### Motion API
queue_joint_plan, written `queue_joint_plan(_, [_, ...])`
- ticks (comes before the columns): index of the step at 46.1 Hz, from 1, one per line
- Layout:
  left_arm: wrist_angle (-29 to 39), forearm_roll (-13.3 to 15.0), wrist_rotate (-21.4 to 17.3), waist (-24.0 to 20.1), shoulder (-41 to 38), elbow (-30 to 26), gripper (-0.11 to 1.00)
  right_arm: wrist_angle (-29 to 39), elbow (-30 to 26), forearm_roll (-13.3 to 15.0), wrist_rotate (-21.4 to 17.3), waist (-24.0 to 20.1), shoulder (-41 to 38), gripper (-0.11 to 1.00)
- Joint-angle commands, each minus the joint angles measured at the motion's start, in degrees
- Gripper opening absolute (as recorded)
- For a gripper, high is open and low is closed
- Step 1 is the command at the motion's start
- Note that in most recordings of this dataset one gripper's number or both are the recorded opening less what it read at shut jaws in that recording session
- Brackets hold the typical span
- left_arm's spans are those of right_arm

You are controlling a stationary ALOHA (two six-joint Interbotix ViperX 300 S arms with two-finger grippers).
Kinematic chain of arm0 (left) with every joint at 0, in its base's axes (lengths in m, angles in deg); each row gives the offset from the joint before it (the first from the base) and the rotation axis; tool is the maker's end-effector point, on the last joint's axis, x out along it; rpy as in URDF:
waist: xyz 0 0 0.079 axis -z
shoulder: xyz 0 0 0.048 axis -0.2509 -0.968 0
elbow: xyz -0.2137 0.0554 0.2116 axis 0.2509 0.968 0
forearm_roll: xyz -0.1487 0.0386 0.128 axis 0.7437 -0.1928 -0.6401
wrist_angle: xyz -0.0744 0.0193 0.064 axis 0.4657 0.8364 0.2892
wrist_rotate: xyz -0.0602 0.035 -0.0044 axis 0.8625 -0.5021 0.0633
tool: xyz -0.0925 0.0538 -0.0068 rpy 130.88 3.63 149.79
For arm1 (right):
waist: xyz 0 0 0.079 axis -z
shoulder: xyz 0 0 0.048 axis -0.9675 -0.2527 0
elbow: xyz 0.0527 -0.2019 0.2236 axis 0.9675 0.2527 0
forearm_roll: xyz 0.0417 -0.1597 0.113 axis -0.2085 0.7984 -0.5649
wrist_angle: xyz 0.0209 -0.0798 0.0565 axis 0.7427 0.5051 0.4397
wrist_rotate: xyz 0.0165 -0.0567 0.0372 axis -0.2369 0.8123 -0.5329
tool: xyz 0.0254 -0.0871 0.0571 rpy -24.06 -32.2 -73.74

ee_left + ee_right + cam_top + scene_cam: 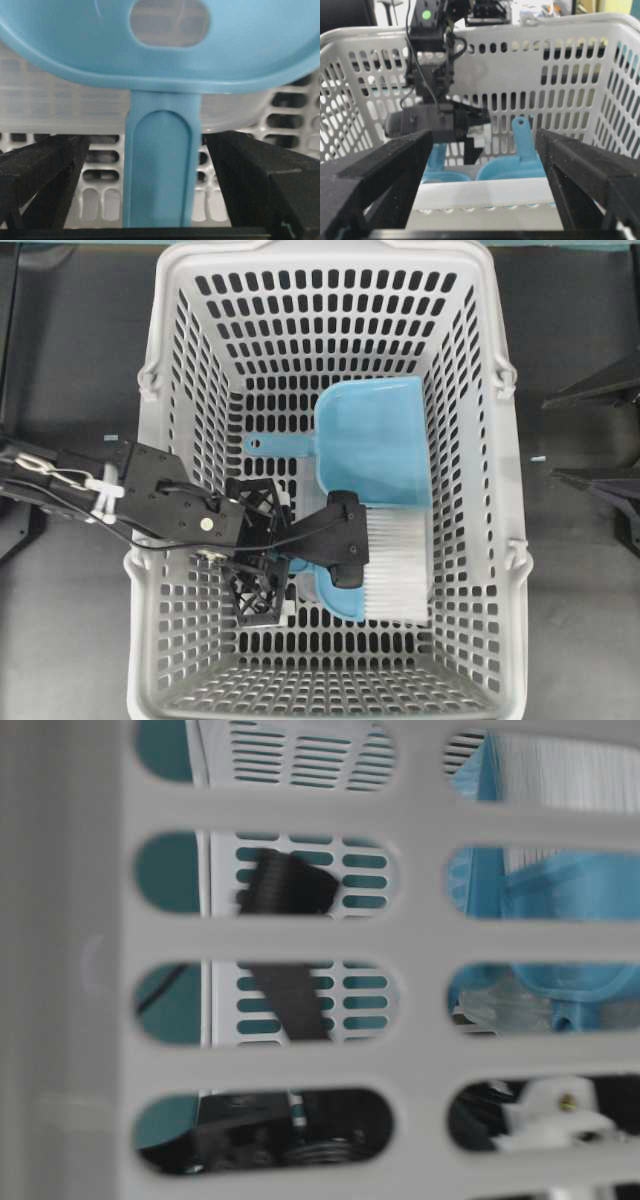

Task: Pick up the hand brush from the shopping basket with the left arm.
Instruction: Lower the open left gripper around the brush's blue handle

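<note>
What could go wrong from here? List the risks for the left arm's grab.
1. The left tool stands open astride the hand brush's thin handle; a grip on so narrow a part may let the bristle end swing or slip.
2. The dustpan appears to abut the bristles, so lifting might drag it.
3. The arm reaches over the shopping basket's wall and could snag it.

Left arm extended in from the left edge, left gripper lowered with fingers spread wide, right gripper likewise spread, holding nothing
</note>
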State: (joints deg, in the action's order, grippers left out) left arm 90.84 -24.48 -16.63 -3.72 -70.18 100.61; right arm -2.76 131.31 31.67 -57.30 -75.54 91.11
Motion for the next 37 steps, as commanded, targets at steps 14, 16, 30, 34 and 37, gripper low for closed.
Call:
queue_joint_plan(14, [-1.6,-0.2,-0.3,0.5,1.0,-0.5,0.67,-0.6,-0.3,-0.4,-0.1,-0.1,-0.4,0.8])
queue_joint_plan(16, [-1.5,-0.1,-0.3,0.8,1.6,-0.5,0.56,-0.6,-0.3,-0.3,-0.1,-0.1,-0.4,0.8])
queue_joint_plan(30, [2.7,-0.2,-0.3,0.9,7.1,-1.9,0.23,-0.6,-0.2,-0.3,-0.1,-0.2,-0.3,0.79])
queue_joint_plan(34, [6.6,-0.1,-0.3,0.9,9.2,-4.0,0.23,-0.6,-0.2,-0.3,-0.1,-0.1,-0.3,0.79])
queue_joint_plan(37, [10.2,-0.2,-0.3,1.0,10.5,-6.2,0.23,-0.6,-0.1,-0.3,-0.1,-0.1,-0.3,0.79])
